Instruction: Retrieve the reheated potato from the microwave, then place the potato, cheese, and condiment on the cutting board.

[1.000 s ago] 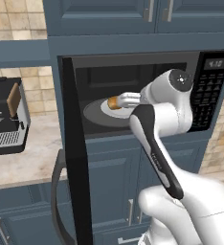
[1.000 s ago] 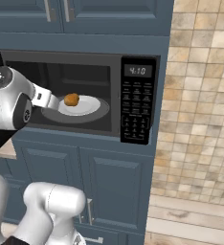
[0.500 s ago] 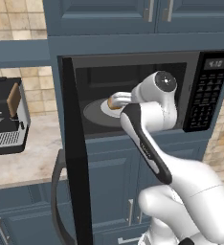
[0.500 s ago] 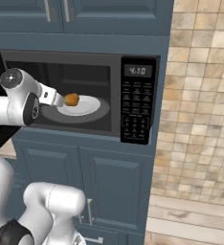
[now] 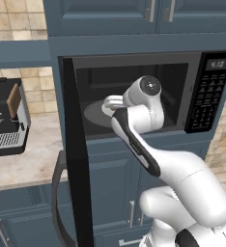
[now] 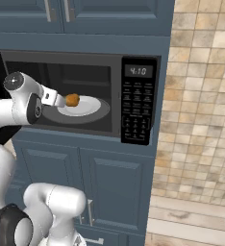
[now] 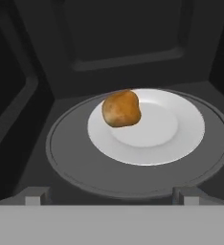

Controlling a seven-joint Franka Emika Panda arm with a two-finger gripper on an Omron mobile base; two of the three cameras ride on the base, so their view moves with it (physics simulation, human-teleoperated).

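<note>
One built-in microwave (image 6: 85,93) sits in a run of blue-grey cabinets, its door (image 5: 76,159) swung fully open toward the left and its keypad panel (image 6: 137,105) at the right edge with the display lit. Tan stone tiling covers the wall to the right of the cabinets, and a light wood floor shows at the lower right corner of the right base view. Left of the microwave runs a pale stone counter (image 5: 25,164) carrying a silver-and-black coffee machine (image 5: 6,118) near its back edge.

Inside the cavity a grey turntable (image 7: 133,177) carries a white plate (image 7: 171,129), set slightly right of the turntable's centre in the hand view. The potato (image 7: 121,108) rests on the plate's rear left edge (golden-brown, smooth, uneven oval). From the right base view it lies on the left edge of the plate (image 6: 88,106).

The gripper (image 6: 60,100) is at the mouth of the cavity, in front of the potato (image 6: 72,99), still short of it and a little higher. Its fingers stand wide, both fingertips (image 7: 186,194) low at the turntable's front edge in the hand view, holding nothing.

Compared with a second ago, the arm's elbow and wrist have swung leftward across the opening in the left base view, now covering the potato there; plate and potato lie unchanged
</note>
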